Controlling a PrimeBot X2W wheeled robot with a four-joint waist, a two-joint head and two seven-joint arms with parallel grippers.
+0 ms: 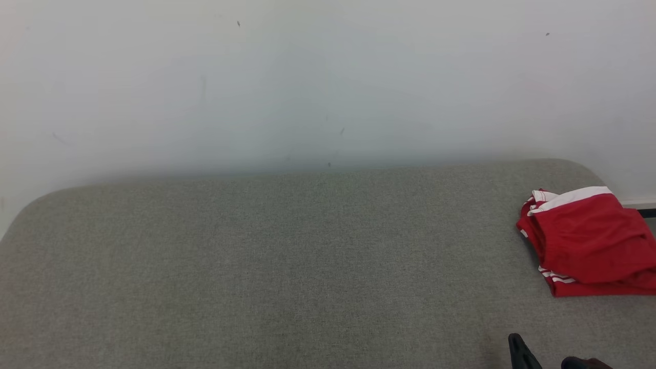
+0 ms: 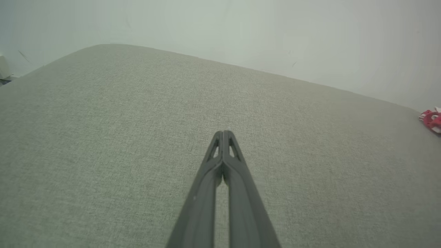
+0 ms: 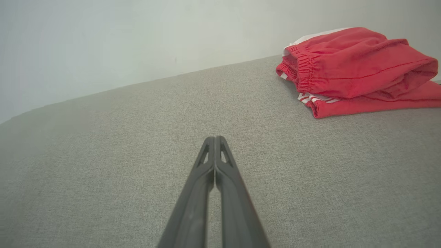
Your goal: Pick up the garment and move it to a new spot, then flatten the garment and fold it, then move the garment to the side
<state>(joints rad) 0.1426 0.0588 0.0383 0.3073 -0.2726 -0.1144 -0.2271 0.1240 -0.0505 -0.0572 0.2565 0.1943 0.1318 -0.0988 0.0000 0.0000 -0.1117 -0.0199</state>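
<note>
The garment (image 1: 589,241) is a red piece with white trim and an elastic waistband, lying bunched in a loose fold at the far right of the grey fabric surface (image 1: 256,256). In the right wrist view the garment (image 3: 355,69) lies ahead and to the right of my right gripper (image 3: 214,137), which is shut on nothing and well short of the cloth. A dark fingertip of the right gripper (image 1: 518,349) pokes up at the head view's bottom edge. My left gripper (image 2: 224,132) is shut and empty over bare fabric, with the garment (image 2: 430,119) far off at the right edge.
A plain white wall (image 1: 307,77) rises right behind the surface's rounded far edge. The garment's right side hangs near the surface's right edge, where a dark strip (image 1: 647,212) shows by the wall. Bare grey fabric stretches to the left and centre.
</note>
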